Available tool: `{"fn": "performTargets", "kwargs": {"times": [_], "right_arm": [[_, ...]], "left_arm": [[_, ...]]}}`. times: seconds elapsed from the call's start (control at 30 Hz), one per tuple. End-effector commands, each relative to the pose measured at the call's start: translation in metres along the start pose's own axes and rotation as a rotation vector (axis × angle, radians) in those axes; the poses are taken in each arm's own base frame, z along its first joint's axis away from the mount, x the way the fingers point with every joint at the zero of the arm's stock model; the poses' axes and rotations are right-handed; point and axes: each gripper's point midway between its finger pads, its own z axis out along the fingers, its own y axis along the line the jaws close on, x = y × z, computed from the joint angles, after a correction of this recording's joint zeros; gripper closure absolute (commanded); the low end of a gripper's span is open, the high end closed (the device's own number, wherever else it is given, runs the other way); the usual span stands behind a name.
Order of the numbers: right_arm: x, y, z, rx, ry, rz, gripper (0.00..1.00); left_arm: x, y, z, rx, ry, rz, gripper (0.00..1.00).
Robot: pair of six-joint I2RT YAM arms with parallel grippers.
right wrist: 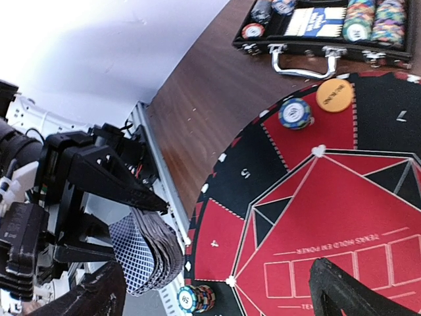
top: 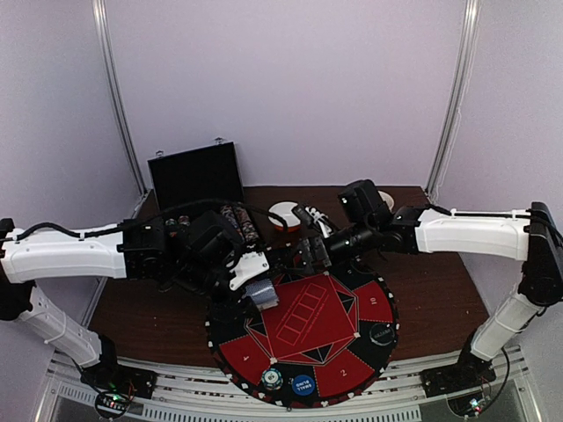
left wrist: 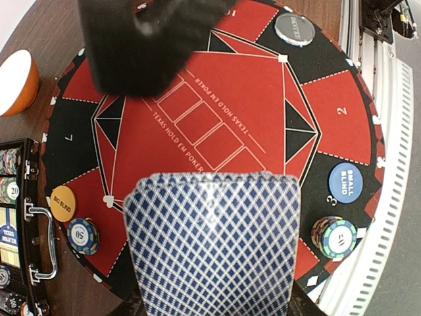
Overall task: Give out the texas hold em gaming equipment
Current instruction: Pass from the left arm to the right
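Robotics lab test booth: plain pale walls [top: 290, 79] and metal corner posts [top: 120, 97] enclose a wooden table [top: 440, 281]; white left arm [top: 62, 251] and right arm [top: 475, 233] stand on slotted aluminium rails [top: 193, 396].

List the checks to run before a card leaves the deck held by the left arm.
1. Blue diamond-backed card deck clamped in the left fingers: ok.
2. Deck squared: not ok, its edges fan out.
3. Right fingers open and apart from the deck: ok.
4. Outlined card boxes on the round red-and-black mat: ok, bare where visible.
5. Blue small-blind disc and orange big-blind disc lying on the mat: ok.
6. Single top card separable: cannot tell.
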Motion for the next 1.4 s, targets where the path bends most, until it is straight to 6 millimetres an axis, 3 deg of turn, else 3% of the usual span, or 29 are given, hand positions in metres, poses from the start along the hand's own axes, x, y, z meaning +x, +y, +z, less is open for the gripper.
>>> {"fn": "performTargets", "kwargs": {"times": [0.0,0.27,0.5,0.67,0.97,1.07,1.17,1.37], "right_arm": [[0.008,0.02,0.016,-0.132,0.02,0.019,0.01],[0.0,0.038,0.034,-0.262,0.008,0.064,0.08],[0.012,0.038,0.048,-0.267,0.057,0.079,0.16],[0.015,0.05,0.055,-0.306,0.079,0.067,0.25],[0.017,0.055,0.056,-0.337,0.092,0.07,0.83],[0.017,0.058,0.054,-0.343,0.091,0.069,0.98],[0.016,0.059,0.052,-0.34,0.085,0.07,1.0],[0.015,0.062,0.048,-0.341,0.071,0.068,1.0]], "left_arm": [[-0.018,0.0,-0.008,-0.004,-0.044,0.062,0.59],[-0.022,0.001,-0.009,-0.012,-0.052,0.077,0.59],[-0.031,0.007,-0.017,-0.047,-0.097,0.092,0.59],[-0.029,0.009,-0.014,-0.061,-0.091,0.106,0.59],[-0.025,0.011,-0.013,-0.073,-0.092,0.118,0.59],[-0.019,0.013,-0.008,-0.088,-0.101,0.122,0.34],[-0.016,0.018,-0.003,-0.122,-0.116,0.14,0.16],[-0.019,0.02,0.011,-0.134,-0.128,0.183,0.07]]}}
